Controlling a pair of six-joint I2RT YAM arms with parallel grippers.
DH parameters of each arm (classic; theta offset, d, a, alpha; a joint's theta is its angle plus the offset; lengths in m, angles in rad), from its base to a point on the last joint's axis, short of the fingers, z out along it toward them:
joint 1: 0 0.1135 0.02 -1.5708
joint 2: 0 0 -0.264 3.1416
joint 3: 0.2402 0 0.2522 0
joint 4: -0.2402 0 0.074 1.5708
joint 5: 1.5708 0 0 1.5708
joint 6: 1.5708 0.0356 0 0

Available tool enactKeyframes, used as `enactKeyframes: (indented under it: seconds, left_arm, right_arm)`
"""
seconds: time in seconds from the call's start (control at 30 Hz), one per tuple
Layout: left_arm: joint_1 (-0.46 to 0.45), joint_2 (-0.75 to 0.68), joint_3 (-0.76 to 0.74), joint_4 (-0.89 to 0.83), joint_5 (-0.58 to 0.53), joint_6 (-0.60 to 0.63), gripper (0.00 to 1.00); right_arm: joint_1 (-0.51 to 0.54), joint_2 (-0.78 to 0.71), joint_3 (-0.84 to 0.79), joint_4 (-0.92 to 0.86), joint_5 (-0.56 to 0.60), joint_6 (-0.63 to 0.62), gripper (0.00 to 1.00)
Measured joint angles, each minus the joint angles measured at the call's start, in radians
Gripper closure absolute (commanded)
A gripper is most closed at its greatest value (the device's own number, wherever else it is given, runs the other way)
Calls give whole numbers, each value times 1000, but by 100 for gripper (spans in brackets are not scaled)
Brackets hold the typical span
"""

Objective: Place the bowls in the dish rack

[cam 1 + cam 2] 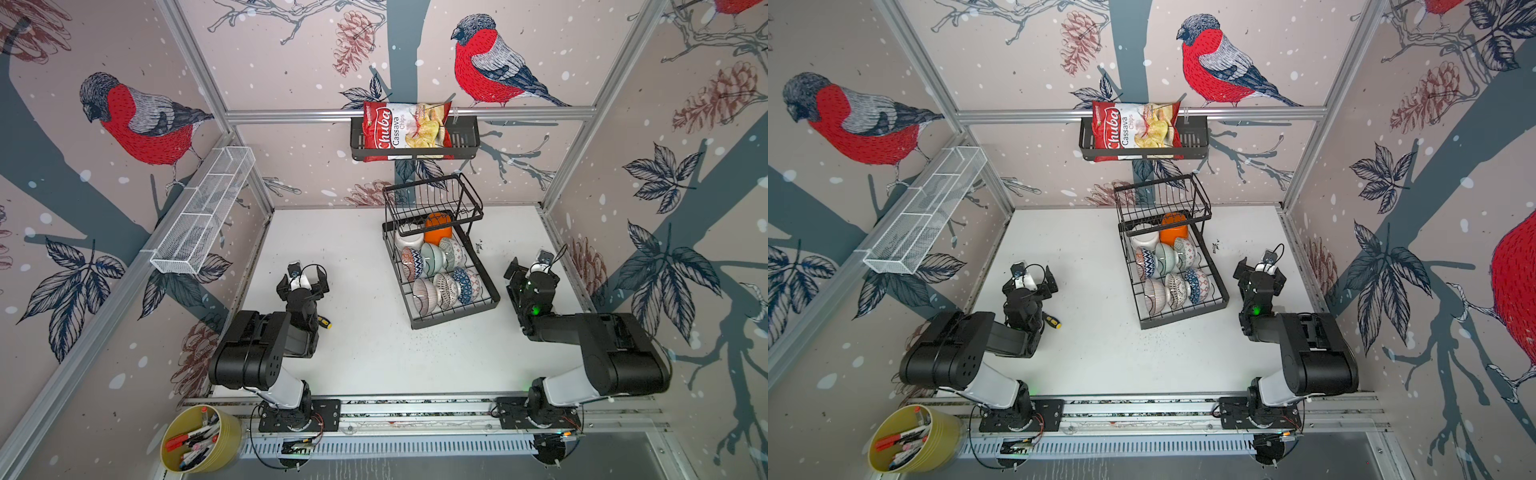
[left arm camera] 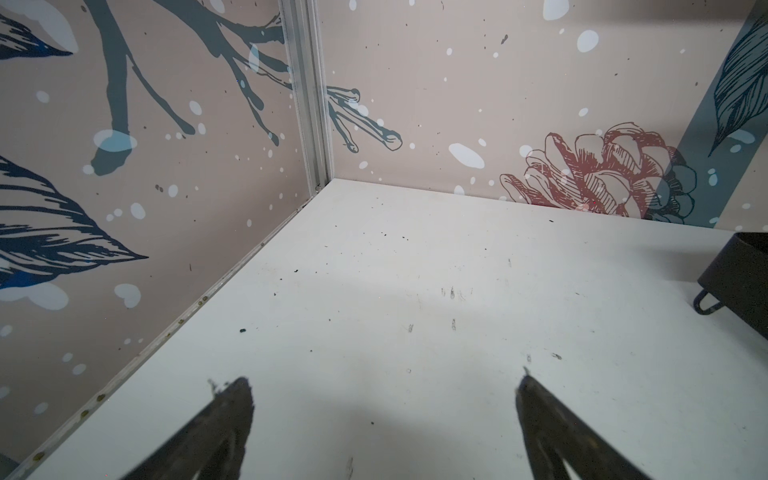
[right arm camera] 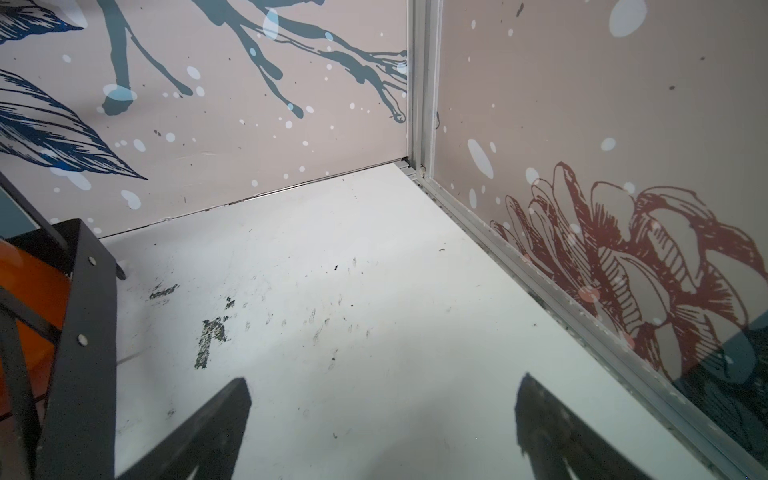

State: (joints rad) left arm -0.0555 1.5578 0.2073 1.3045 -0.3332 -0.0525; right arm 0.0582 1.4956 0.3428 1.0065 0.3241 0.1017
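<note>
The black wire dish rack (image 1: pixel 453 318) (image 1: pixel 1183 322) stands right of the table's middle in both top views. Several bowls sit in it on edge. A white bowl (image 1: pixel 409 241) and an orange bowl (image 1: pixel 437 228) (image 3: pixel 29 291) lie under the raised tier, with patterned bowls (image 1: pixel 432 257) (image 1: pixel 1167 257) in two rows in front. My left gripper (image 1: pixel 303 277) (image 1: pixel 1030 279) (image 2: pixel 383 380) hovers open and empty left of the rack. My right gripper (image 1: pixel 534 270) (image 1: pixel 1261 269) (image 3: pixel 383 381) is open and empty just right of the rack (image 3: pixel 83 291).
A yellow-handled screwdriver (image 1: pixel 324 323) lies by the left arm. A black wall basket with a chips bag (image 1: pixel 405 131) hangs on the back wall, and a white mesh shelf (image 1: pixel 203 216) on the left wall. A yellow tub of pens (image 1: pixel 199 438) sits at the front left.
</note>
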Motion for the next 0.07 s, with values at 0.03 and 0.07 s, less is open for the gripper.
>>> enactKeyframes:
  seconds: [0.03,0.07]
  left_arm:
    - [0,0,0,0,0,0,3]
    - [0,0,0,0,0,0,3]
  right_arm:
    - [-5,2,5,-6,-31,-1,1]
    - [-9,2,7,-8,-44,-2,1]
